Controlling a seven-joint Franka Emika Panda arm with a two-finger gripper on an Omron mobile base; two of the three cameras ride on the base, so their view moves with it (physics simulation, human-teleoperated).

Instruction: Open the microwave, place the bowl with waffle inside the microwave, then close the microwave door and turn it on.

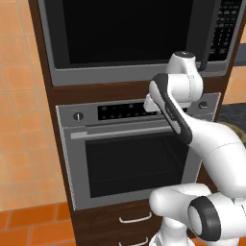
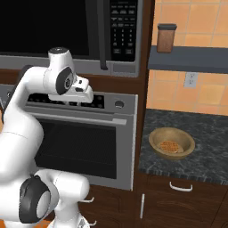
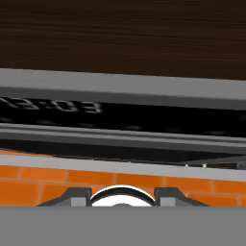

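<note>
While the door (image 2: 49, 26) stays flush in the microwave (image 1: 134, 38), handle (image 2: 103, 35) upright at its right edge, the bowl (image 2: 172, 143) sits on the right surface (image 2: 209, 138), open room around it; pincer (image 2: 89, 94) width unclear.

base views flank oven (image 1: 129, 153) (hand view close)

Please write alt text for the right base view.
A tan bowl with waffle sits on a dark counter, right of a silver oven. Above the oven, the microwave door is shut; the white arm reaches toward the oven.
</note>
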